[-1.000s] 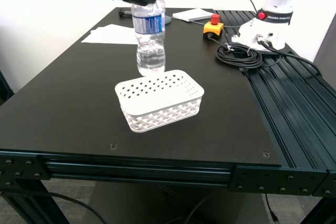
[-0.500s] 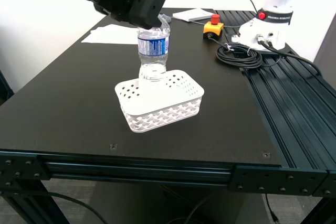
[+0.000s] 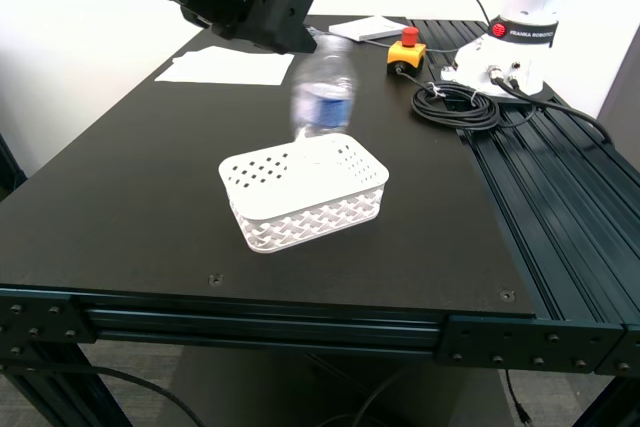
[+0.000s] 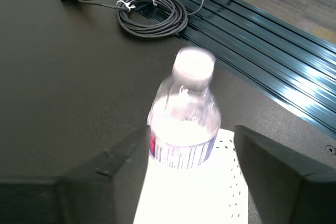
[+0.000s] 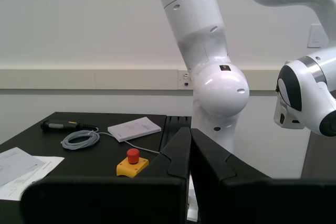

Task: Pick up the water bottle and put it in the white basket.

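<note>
The water bottle [image 3: 322,89] shows as a motion-blurred shape leaning away from upright, its base at or just above the far edge of the white basket [image 3: 305,190], which sits face-up near the middle of the black table [image 3: 120,207], closer to the front edge than the back. In the first wrist view the bottle [image 4: 185,115] stands free between the fingers [image 4: 107,174] of my first gripper [image 4: 191,153], which are spread with a clear gap on each side, so we judge nothing is clamping it. In the exterior view that gripper [image 3: 275,9] hangs above and toward the far left corner from the bottle.

We read this as the release, and the blur suggests the bottle is tipping. To do this step well we would keep the fingers wide and lift straight up, so neither pad brushes the cap [image 4: 193,67] or shoulder and adds to the lean. The bottle is taller than the basket, so it may settle on its side or roll off toward the far right corner, where the coiled cable [image 3: 455,103] and the yellow button box [image 3: 405,53] lie. We should wait until it stops moving before judging whether a re-grasp is needed.

My second gripper [image 5: 190,153] has its fingers pressed together, holding nothing, facing the back wall.
</note>
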`<state>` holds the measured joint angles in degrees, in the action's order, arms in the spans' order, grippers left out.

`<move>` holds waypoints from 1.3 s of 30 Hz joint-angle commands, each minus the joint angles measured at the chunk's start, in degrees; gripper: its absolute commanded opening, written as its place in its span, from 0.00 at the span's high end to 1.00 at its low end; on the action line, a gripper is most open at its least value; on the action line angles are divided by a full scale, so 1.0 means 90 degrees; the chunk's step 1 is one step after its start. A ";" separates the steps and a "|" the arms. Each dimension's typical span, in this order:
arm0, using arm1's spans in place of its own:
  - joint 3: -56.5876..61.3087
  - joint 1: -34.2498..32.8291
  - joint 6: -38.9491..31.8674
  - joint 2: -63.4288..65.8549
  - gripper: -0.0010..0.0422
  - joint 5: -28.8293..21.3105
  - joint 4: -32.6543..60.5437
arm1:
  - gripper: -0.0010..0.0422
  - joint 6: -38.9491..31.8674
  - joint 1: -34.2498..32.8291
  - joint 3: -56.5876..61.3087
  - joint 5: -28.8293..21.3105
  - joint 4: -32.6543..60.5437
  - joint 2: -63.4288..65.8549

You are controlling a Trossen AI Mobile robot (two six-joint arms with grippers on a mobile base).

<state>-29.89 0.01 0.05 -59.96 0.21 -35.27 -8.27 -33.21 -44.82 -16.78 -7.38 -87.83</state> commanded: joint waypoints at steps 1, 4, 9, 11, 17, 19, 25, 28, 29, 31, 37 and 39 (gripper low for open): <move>-0.0007 -0.0002 0.0000 0.0002 0.98 0.0000 -0.0019 | 0.39 -0.0015 0.0010 -0.0005 0.0049 -0.0053 0.0002; -0.0007 -0.0002 0.0000 0.0002 0.98 0.0000 -0.0019 | 0.33 -0.0015 0.0017 -0.0083 0.0481 -0.0228 0.0007; -0.0007 0.0000 0.0000 0.0002 0.98 0.0000 -0.0019 | 0.35 -0.0022 0.0036 -0.0537 0.1200 -0.0495 0.0012; -0.0007 -0.0002 0.0000 0.0002 0.98 -0.0002 -0.0019 | 0.39 -0.0017 0.0036 -0.0670 0.1197 -0.0500 0.0012; -0.0007 -0.0002 0.0000 0.0002 0.98 0.0000 -0.0019 | 0.56 -0.0019 0.0032 -0.0639 0.1195 -0.0454 0.0000; -0.0007 -0.0002 0.0000 0.0002 0.98 0.0000 -0.0019 | 0.62 -0.0019 0.0032 -0.0639 0.1195 -0.0454 0.0000; -0.0007 0.0000 0.0000 0.0002 0.98 0.0000 -0.0019 | 0.66 -0.0019 0.0029 -0.0639 0.1197 -0.0454 0.0000; -0.0007 0.0000 0.0000 0.0002 0.98 0.0000 -0.0019 | 0.58 -0.0027 0.0032 -0.0639 0.1197 -0.0454 0.0000; -0.0007 0.0000 0.0000 0.0002 0.98 0.0000 -0.0019 | 0.54 -0.0027 0.0032 -0.0639 0.1197 -0.0454 0.0000; -0.0007 0.0000 0.0000 0.0002 0.98 0.0000 -0.0019 | 0.45 -0.0039 0.0029 -0.0639 0.1195 -0.0454 0.0000; -0.0007 -0.0002 0.0000 0.0002 0.98 -0.0002 -0.0019 | 0.46 -0.0087 0.0029 -0.0639 0.1197 -0.0454 0.0000; -0.0007 0.0000 0.0000 0.0002 0.98 0.0000 -0.0019 | 0.52 -0.0090 0.0029 -0.0639 0.1197 -0.0454 0.0000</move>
<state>-29.89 0.01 0.05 -59.96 0.21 -35.24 -8.88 -32.93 -50.54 -6.09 -11.29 -87.81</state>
